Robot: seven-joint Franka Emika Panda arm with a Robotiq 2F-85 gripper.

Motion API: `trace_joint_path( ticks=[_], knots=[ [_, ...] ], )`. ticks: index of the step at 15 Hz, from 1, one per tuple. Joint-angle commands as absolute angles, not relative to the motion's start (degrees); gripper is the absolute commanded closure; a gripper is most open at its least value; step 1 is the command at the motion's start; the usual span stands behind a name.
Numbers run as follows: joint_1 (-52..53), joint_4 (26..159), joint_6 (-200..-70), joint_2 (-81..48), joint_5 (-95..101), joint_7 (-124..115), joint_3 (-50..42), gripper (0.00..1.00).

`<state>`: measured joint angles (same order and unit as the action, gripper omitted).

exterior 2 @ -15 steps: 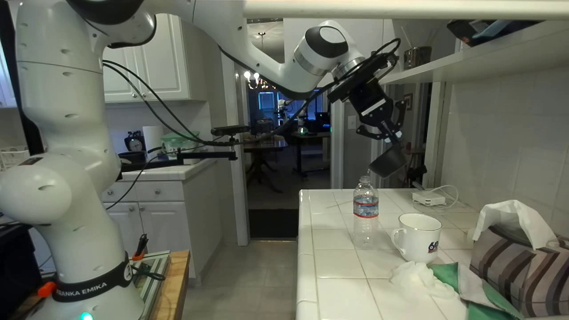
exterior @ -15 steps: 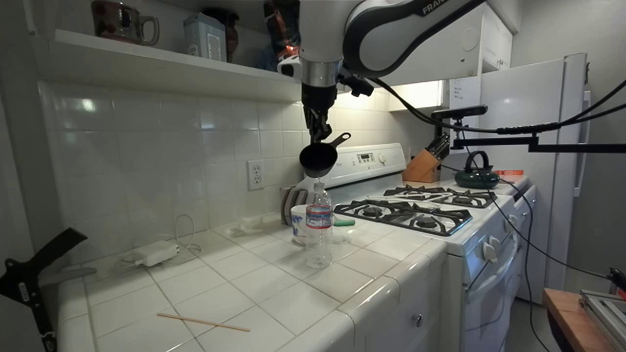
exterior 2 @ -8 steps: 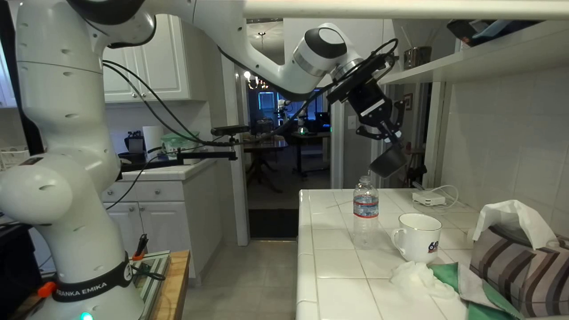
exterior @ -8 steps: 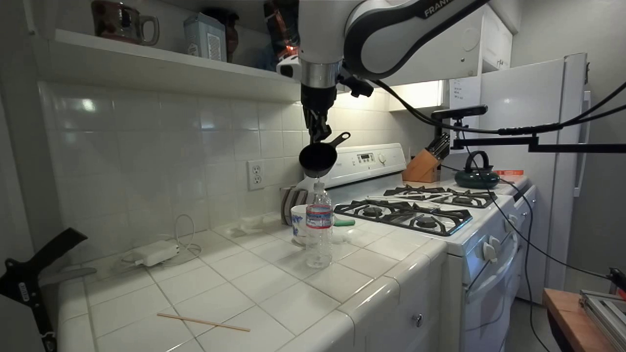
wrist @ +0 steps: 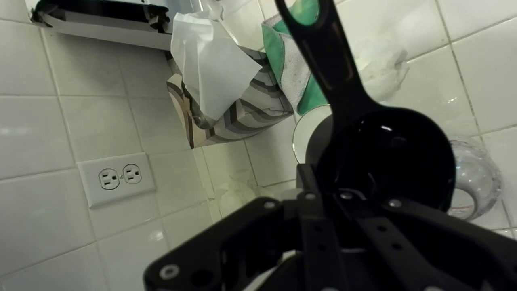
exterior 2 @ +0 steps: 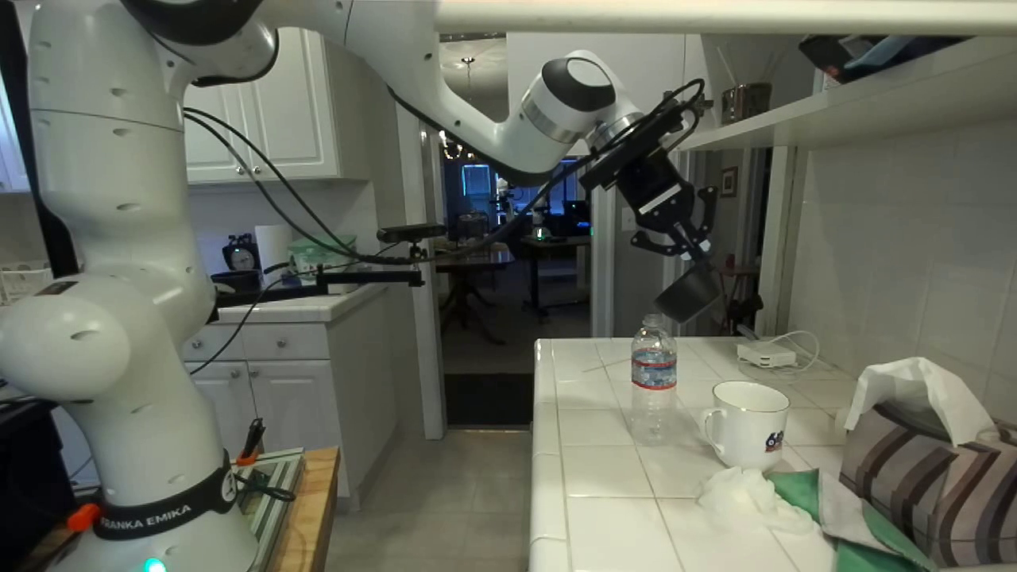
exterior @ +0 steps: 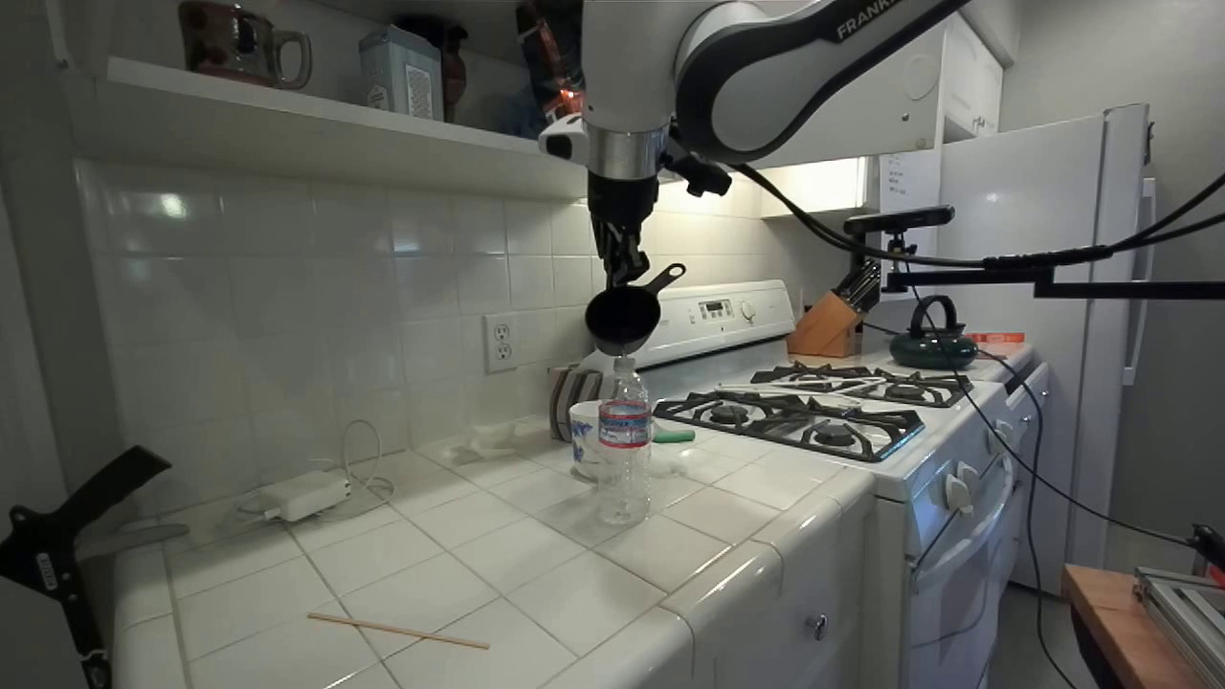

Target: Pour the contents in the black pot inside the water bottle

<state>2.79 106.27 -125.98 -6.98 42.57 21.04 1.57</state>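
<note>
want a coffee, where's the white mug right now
In an exterior view, the mug stands on the counter, just right of the bottle and left of the striped tissue box.

From here I note: tiled white surface point(exterior: 574, 593); water bottle point(exterior 2: 654, 369) upright, mug point(exterior 2: 743, 429) just beside; crumpled wad point(exterior 2: 747, 500), green-and-grey cloth point(exterior 2: 844, 508), tissue box point(exterior 2: 914, 492), white box point(exterior: 306, 495), thin stick point(exterior: 397, 631).
</note>
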Motion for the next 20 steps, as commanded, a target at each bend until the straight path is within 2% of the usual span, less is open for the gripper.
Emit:
trace_joint_path(
  ticks=[1, 20],
  knots=[
    [3.2, 108.5, -126.8, -5.2, 45.5, 18.7, 1.9, 0.99],
    [3.9, 110.4, -126.6, -4.5, 50.0, 15.3, 2.5, 0.99]
  ],
)
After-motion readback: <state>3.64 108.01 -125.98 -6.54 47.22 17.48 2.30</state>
